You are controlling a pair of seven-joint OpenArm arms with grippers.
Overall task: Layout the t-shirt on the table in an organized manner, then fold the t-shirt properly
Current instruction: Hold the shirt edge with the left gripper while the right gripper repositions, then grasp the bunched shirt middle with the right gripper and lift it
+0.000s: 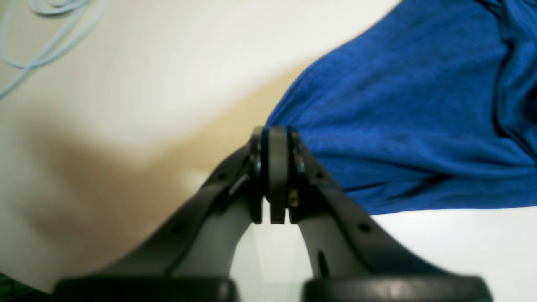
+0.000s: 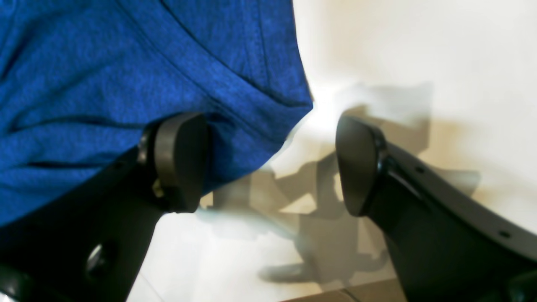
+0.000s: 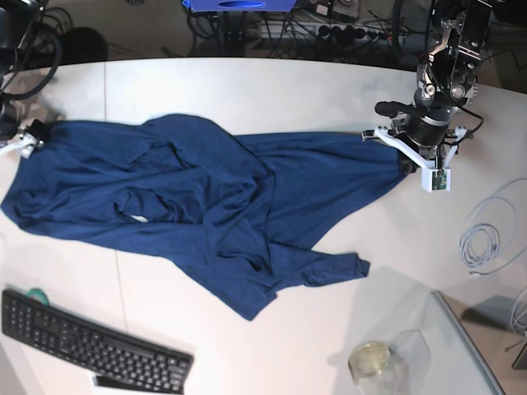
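T-shirt (image 3: 206, 197) lies rumpled across the white desk (image 3: 272, 90), stretched betw. both arms. Left hand (image 1: 277, 142) is clamped tight on a shirt edge, just above desk. Right hand (image 2: 268, 163) is spread wide at opp. end, one finger (image 2: 180, 159) over the cloth, gripping nothing. Keyboard (image 3: 90, 341) sits near front edge.

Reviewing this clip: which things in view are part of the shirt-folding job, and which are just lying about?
Part of the job:
- t-shirt, spread crumpled
- table under it
- left gripper, shut on the shirt's edge
- right gripper, open at the shirt's other end

Lying about:
- keyboard
- coiled cable
- clear jar
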